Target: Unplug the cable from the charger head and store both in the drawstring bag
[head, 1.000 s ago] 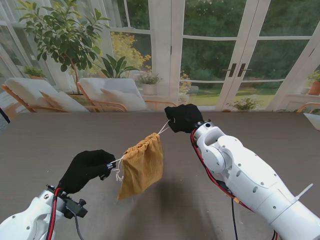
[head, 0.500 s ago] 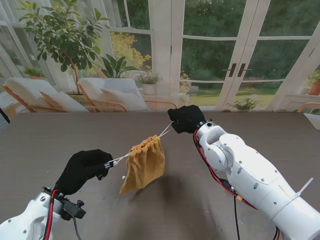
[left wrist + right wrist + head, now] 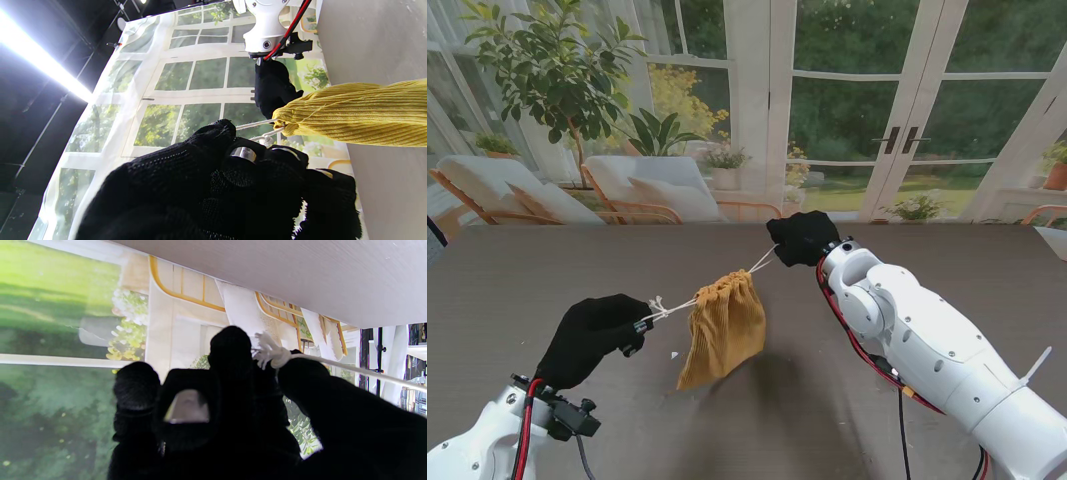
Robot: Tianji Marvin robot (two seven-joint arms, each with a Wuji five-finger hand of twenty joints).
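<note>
Bag: drawstring bag, mustard ribbed cloth, hangs clear of the desk near its centre, slung between the two hands; neck gathered tight.
Left hand: left hand, fingers curled, pinching the white cord on the bag's left.
Right hand: right hand, at the far side, fingers pressed together on the knotted cord end.
Handling: soft and limp, probably light; body sags and swings. Judged best held by the cords, not the cloth. Cords thin, may slip through gloves.
Contents: charger head and cable not visible; presumably inside.
Change from a second ago: cords more taut, neck more cinched, bag lifted slightly and shifted right; hands farther apart.
</note>
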